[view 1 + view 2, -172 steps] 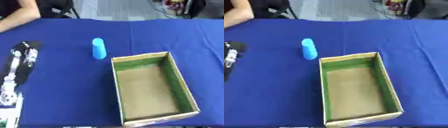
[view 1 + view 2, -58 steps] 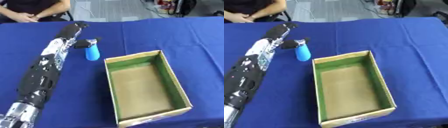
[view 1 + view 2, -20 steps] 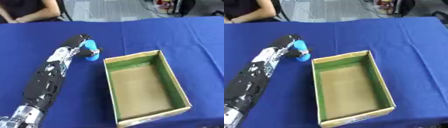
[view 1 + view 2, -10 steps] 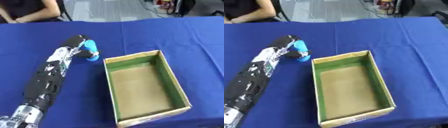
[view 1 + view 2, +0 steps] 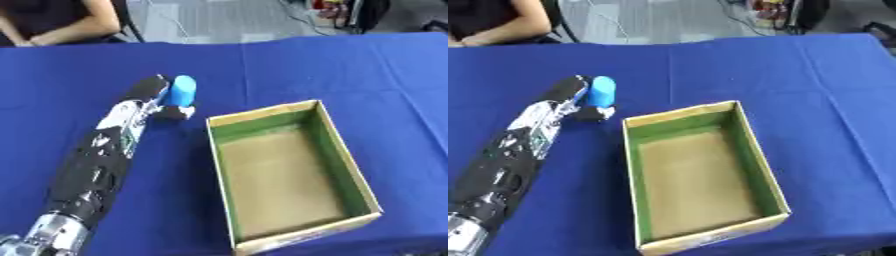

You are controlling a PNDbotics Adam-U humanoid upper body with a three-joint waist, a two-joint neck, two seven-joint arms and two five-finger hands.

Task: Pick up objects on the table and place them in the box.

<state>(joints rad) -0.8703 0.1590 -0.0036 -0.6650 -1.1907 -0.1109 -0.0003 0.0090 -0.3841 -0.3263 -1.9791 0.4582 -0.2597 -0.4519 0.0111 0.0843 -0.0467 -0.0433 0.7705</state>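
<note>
Head stereo pair, looking down; views overlap almost wholly

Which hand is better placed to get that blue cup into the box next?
The left. The left hand is already wrapped around the blue cup, just off the box's far-left corner. The right hand is not in view.

Black left arm (image 5: 105, 165) (silver-mottled), silver joint near the elbow.

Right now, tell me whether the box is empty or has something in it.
Empty. The box shows only its bare brown floor and green inner walls. The blue cup is outside it, in the left hand over the table.
</note>
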